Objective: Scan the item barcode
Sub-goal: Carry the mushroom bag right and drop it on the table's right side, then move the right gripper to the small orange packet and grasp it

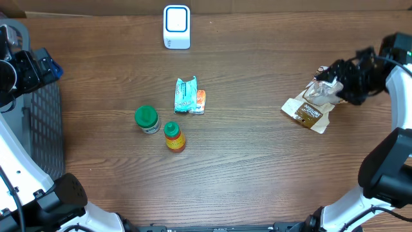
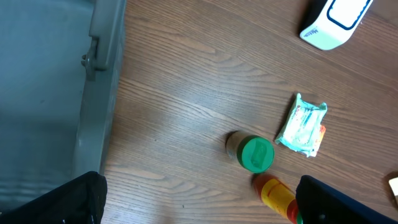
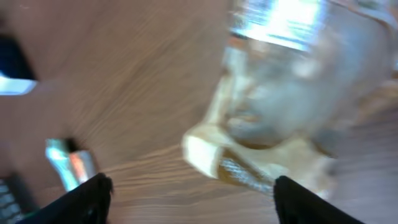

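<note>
The white scanner (image 1: 176, 26) with a blue-framed face stands at the back centre of the table and shows again as the scanner (image 2: 336, 20) at the top right of the left wrist view. A beige and brown pouch (image 1: 310, 109) lies on the wood at the right. My right gripper (image 1: 326, 84) hovers at its upper end. In the right wrist view the pouch (image 3: 273, 118) is blurred, and the right gripper (image 3: 199, 208) is open, its fingers wide apart and clear of the pouch. My left gripper (image 1: 49, 66) is open at the far left with nothing between its fingers.
A green-capped jar (image 1: 147, 119), an orange and yellow bottle (image 1: 174, 136) and a teal packet (image 1: 187, 95) lie mid-table. A grey basket (image 1: 45, 129) stands at the left edge, under the left arm.
</note>
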Robot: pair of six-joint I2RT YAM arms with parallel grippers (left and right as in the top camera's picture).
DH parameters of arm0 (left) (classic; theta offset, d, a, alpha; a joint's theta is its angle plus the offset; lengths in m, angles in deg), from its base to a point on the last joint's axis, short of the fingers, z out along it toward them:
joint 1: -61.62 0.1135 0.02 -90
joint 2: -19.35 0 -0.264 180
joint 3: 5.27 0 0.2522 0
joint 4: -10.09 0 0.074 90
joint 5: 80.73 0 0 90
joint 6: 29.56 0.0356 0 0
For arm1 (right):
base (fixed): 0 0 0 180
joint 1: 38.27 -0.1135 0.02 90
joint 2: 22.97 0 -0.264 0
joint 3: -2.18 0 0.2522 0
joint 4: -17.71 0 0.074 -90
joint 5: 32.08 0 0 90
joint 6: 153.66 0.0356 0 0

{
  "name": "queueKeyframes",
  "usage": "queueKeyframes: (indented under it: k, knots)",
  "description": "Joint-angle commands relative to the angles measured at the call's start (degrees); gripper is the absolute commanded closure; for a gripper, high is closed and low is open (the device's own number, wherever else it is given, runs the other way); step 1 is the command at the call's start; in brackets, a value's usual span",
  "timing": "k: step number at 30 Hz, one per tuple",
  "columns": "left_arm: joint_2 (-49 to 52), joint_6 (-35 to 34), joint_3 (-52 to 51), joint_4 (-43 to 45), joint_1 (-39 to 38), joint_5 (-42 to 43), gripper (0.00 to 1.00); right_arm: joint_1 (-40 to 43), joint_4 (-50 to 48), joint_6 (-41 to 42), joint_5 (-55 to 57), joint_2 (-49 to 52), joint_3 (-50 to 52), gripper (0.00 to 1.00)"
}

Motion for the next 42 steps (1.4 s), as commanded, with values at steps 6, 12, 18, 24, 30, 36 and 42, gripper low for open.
queueKeyframes:
  k: [6,12,18,24,30,36,42]
  knots:
    - [0.5,1.1,-0.3,0.0,-0.1,0.1,0.01,-14.4,-4.0,2.3,-5.6,0.0,-0.9,0.30]
    - [0.5,1.1,-0.3,0.0,-0.1,0.1,0.00,-25.7,-7.8,9.2,-3.9,4.2,-0.3,0.39]
    - [0.5,1.1,-0.3,0.0,-0.1,0.1,0.01,-36.3,-12.2,14.6,-3.9,11.2,-0.3,0.49]
    - [0.5,1.1,-0.3,0.0,-0.1,0.1,0.00,-41.9,-15.3,17.0,-3.5,14.3,-0.3,0.51]
    - [0.5,1.1,-0.3,0.0,-0.1,0.1,0.00,-44.8,-18.4,21.4,-1.3,16.7,-0.3,0.57]
    - [0.5,1.1,-0.3,0.0,-0.1,0.1,0.00,-46.1,-21.8,24.0,1.1,19.2,-0.3,0.60]
    - [0.5,1.1,-0.3,0.0,-0.1,0.1,0.00,-47.3,-24.5,24.2,0.9,21.2,-0.3,0.62]
